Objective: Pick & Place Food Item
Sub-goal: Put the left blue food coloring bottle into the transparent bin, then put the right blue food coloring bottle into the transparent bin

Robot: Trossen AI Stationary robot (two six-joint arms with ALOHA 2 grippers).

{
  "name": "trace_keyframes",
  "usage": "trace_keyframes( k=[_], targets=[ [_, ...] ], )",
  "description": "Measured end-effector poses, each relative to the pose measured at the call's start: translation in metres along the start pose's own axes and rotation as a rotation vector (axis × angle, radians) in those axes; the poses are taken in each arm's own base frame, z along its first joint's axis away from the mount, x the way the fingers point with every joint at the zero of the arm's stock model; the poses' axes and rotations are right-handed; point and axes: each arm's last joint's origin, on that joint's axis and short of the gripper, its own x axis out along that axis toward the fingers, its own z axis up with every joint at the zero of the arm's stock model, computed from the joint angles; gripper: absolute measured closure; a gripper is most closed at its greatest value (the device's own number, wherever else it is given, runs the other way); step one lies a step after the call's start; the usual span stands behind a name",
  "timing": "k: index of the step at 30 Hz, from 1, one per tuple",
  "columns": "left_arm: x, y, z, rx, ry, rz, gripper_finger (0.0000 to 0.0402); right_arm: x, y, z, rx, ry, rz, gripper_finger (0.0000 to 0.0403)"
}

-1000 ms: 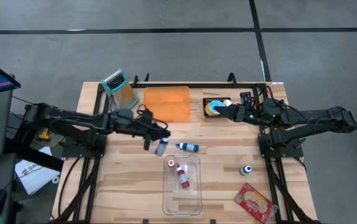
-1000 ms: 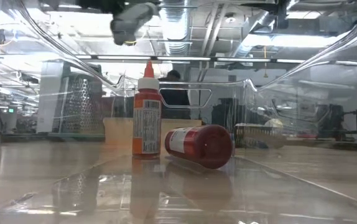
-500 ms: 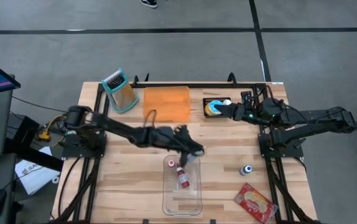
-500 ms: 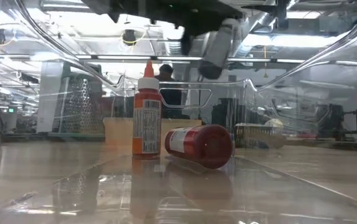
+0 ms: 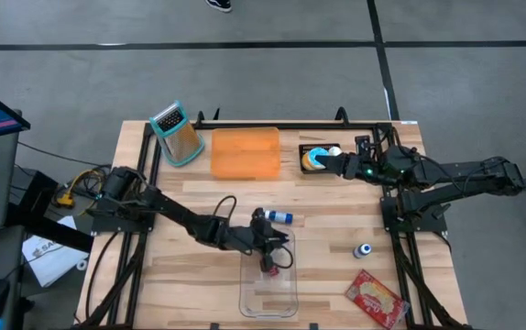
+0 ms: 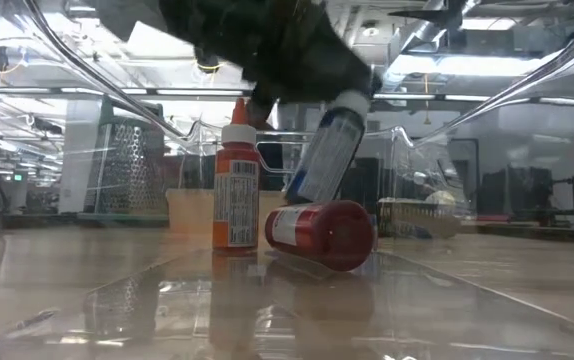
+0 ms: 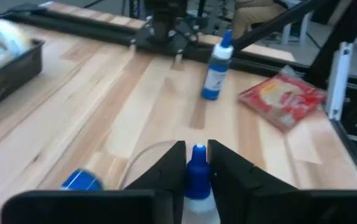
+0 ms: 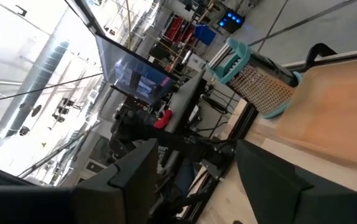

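Note:
A clear container [image 5: 268,286] lies near the table's front centre. In it an orange bottle [image 6: 235,190] stands upright and a red bottle [image 6: 322,233] lies on its side. My left gripper [image 5: 268,245] reaches over the container's far end, shut on a small blue-capped bottle [image 6: 327,150]. That bottle hangs tilted just above the red one. My right gripper [image 5: 329,163] waits open at the back right, beside a black tray [image 5: 316,147]. My left gripper pinches the bottle between its two fingers at the neck, by the blue cap [image 7: 198,169]. The fingers come slanting down from the table's left and cross the bottle. It is tilted inside the container; whether its lower end [image 6: 303,192] touches the red bottle I cannot tell.
Another blue-capped bottle [image 5: 279,217] lies just beyond the container, and a third [image 5: 363,249] stands toward the right. A red packet [image 5: 378,298] lies at the front right. An orange cutting board [image 5: 245,151] and a grater [image 5: 176,133] are at the back.
My left gripper has carried the blue-capped bottle from beyond the container's far left corner toward the table's right and near edges, and down into the container. It has rolled on the way, and the bottle now hangs tilted close above the red bottle.

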Motion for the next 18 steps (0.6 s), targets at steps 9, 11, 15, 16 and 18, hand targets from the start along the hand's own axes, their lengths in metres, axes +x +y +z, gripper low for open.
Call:
trace_keyframes(
  k=[9,11,15,16,18],
  targets=[
    [-0.006,0.015,0.009,-0.026,-0.062,0.031,0.0297,0.000,-0.004,-0.003,-0.027,0.016,-0.054,0.0194],
    [-0.011,0.019,0.022,0.002,-0.103,0.033,0.0295,-0.001,-0.006,-0.005,-0.036,0.028,-0.068,0.0194],
    [-0.036,0.034,0.072,0.031,-0.252,0.061,0.0296,-0.003,-0.011,-0.012,-0.066,0.090,-0.123,0.0194],
    [-0.046,0.039,0.086,0.040,-0.294,0.071,0.0296,-0.004,-0.012,-0.015,-0.074,0.111,-0.138,0.0194],
    [-0.067,0.050,0.112,0.071,-0.369,0.099,0.0296,-0.007,-0.014,-0.021,-0.084,0.165,-0.169,0.0194]
  ],
)
